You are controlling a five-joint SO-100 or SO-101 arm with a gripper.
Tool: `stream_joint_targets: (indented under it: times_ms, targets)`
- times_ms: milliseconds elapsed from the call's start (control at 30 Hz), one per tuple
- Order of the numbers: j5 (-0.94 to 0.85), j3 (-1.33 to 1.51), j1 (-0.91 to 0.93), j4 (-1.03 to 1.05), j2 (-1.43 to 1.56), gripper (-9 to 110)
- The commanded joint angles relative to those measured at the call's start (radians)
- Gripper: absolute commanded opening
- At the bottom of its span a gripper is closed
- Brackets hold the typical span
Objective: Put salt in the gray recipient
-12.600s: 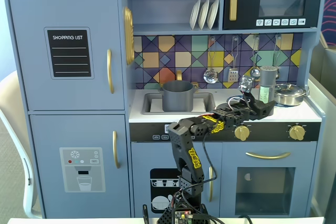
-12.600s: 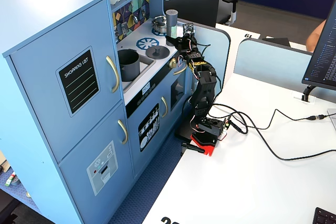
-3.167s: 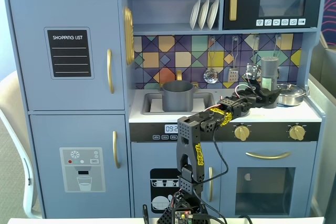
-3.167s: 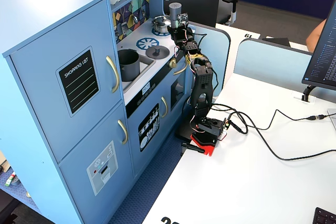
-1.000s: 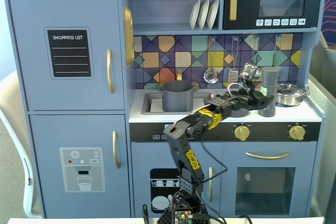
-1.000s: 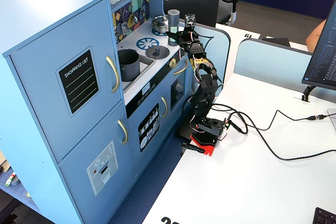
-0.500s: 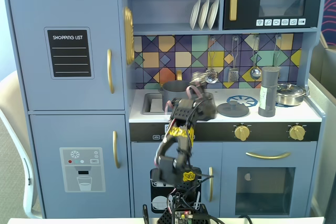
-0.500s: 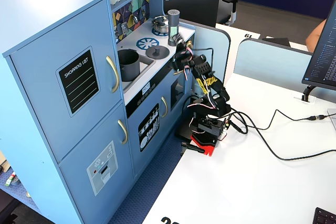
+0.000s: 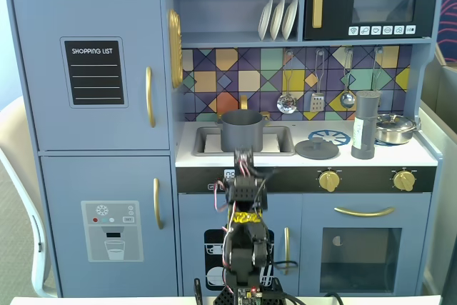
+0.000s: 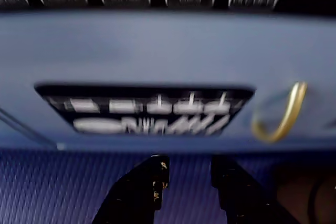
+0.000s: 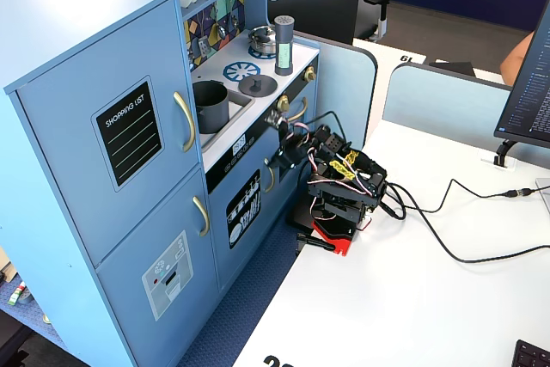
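While the salt shaker (image 9: 363, 124) stands untouched on the counter at two o'clock from the gray pot (image 9: 242, 130), the gripper (image 10: 186, 174), seemingly part open and empty though blurred, must rise toward it.

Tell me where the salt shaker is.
In a fixed view the salt shaker stands upright on the right of the counter, between the flat lid and the steel pan.
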Motion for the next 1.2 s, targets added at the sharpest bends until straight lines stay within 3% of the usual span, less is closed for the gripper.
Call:
stream_joint_targets:
  times_ms: [0, 233, 533, 1167]
  targets:
    - [0.028, 0.137, -0.046, -0.006, 0.083, 0]
    - [-0.120, 0.272, -0.072, 0.124, 0.084, 5]
    - [-0.028, 0.273, -0.072, 0.143, 0.084, 7]
    - [-0.003, 0.273, -0.055, 0.143, 0.084, 8]
